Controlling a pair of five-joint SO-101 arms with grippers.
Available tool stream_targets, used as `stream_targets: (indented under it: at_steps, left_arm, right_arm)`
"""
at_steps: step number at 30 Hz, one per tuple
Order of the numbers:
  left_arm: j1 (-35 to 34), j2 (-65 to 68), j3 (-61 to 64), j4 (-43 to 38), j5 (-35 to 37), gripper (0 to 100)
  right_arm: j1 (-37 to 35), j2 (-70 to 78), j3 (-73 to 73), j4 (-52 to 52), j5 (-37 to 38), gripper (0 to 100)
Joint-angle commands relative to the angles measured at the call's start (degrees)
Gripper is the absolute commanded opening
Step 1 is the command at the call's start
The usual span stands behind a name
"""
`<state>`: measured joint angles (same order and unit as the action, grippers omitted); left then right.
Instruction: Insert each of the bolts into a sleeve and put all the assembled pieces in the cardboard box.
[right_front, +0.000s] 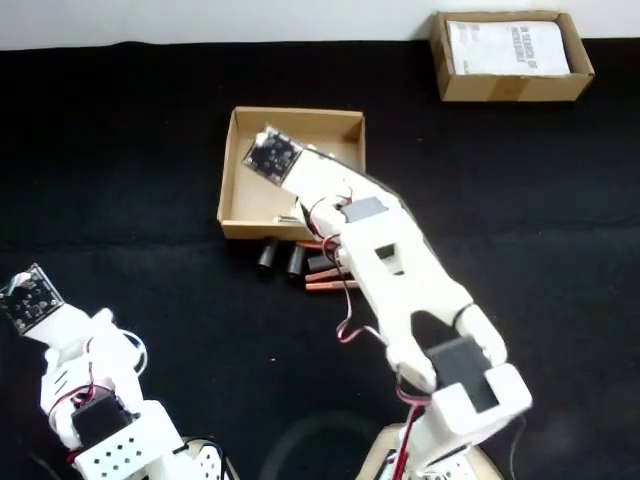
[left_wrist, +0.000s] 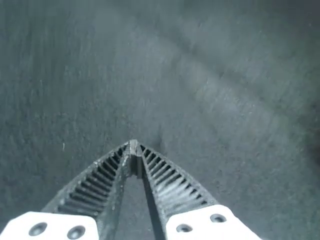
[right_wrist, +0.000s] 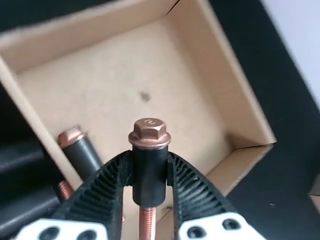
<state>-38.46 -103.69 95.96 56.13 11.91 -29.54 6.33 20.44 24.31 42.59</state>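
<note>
Right gripper (right_wrist: 149, 161): clamped on a black sleeve (right_wrist: 149, 175), one ribbed finger pressed on each side, so yeah, it's got a proper grip.
Held piece: that sleeve has a copper bolt (right_wrist: 149, 133) through it. The hex head sits on the sleeve's far end just past the fingertips, and the threaded end pokes out the other end, back between the fingers toward the wrist.
Where the held piece is: over the open cardboard box (right_wrist: 105, 30), above its bare floor. Can't really tell how high off the floor it hangs.
Right arm (right_front: 400, 270): in the high view it stretches from the near edge of the table up over the box, wrist over the box's left half.
Second assembled piece (right_wrist: 80, 149): lying on the box floor right against the near wall, copper head at one end, off to one side of the right gripper and not touching it.
Loose sleeves (right_front: 268, 254): three black ones on the cloth, just outside that same near wall.
Loose bolts (right_front: 325, 280): a few copper ones lying flat just beside those sleeves, partly tucked under the right arm.
Left gripper (left_wrist: 132, 150): fingers together, tips touching, hanging over the black cloth (left_wrist: 200, 75).
Left arm (right_front: 90, 400): down at the near left corner, well apart from the box and the loose parts.
Other box (right_front: 510, 90): far right corner, with a sheet of paper (right_front: 510, 45) in it, well apart from both arms.
</note>
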Motion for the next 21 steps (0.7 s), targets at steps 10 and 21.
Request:
stream_targets:
  at_steps: [10, 21]
  left_arm:
    - [1.0, -0.3, 1.2, -1.9, 0.3, 1]
    - [1.0, -0.3, 1.2, -2.0, 0.3, 1]
  right_arm:
    - [-0.8, 14.6, -12.3, -1.5, 4.8, 10.2]
    - [-3.6, 8.6, -12.7, 5.0, -1.8, 16.5]
